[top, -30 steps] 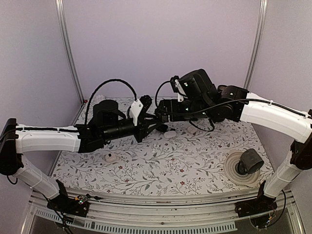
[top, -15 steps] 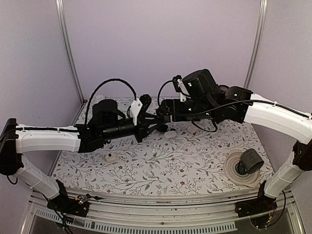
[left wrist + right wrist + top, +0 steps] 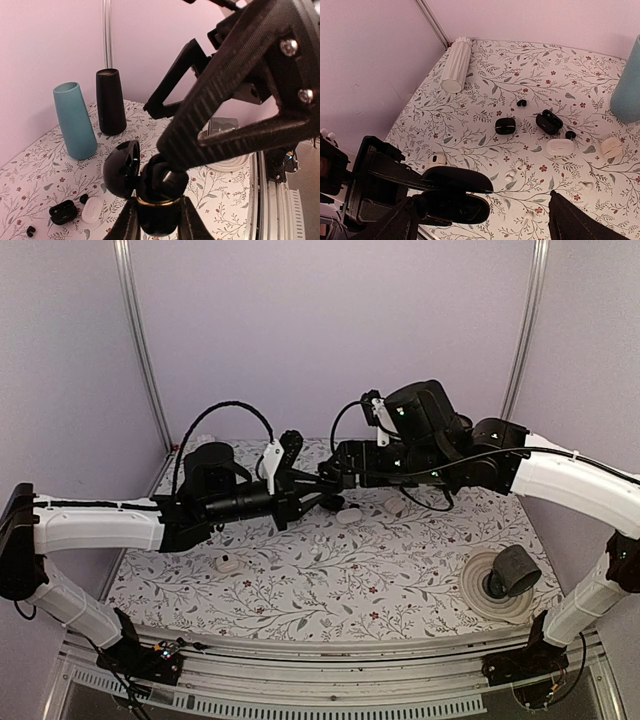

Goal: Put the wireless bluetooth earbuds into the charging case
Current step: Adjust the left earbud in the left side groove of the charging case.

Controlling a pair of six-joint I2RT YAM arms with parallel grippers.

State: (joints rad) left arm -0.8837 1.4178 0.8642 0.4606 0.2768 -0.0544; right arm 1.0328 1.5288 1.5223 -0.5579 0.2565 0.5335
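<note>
My left gripper [image 3: 156, 222] is shut on an open black charging case [image 3: 159, 197] with a gold rim, its lid [image 3: 120, 169] swung to the left. It holds the case above the mat at mid-table [image 3: 328, 498]. My right gripper [image 3: 336, 468] is open, and one finger [image 3: 235, 107] reaches down onto the case mouth. A glossy black rounded shape sits in the mouth; I cannot tell whether it is an earbud. In the right wrist view the case [image 3: 455, 200] lies between the wide-apart jaws [image 3: 480, 210]. Loose white earbuds [image 3: 510, 175] and black earbuds [image 3: 521, 103] lie on the mat.
On the mat lie a closed black case [image 3: 505, 125], an open black case [image 3: 549, 121], a white case [image 3: 560, 146] and a white ribbed cylinder [image 3: 456, 65]. A teal cup [image 3: 75, 120] and a black cup [image 3: 111, 102] stand at the back. A white disc with a dark cup [image 3: 500, 580] sits front right.
The right wrist has drifted to the right and slightly up. The left wrist has shifted a little to the left. The case stays in the left gripper.
</note>
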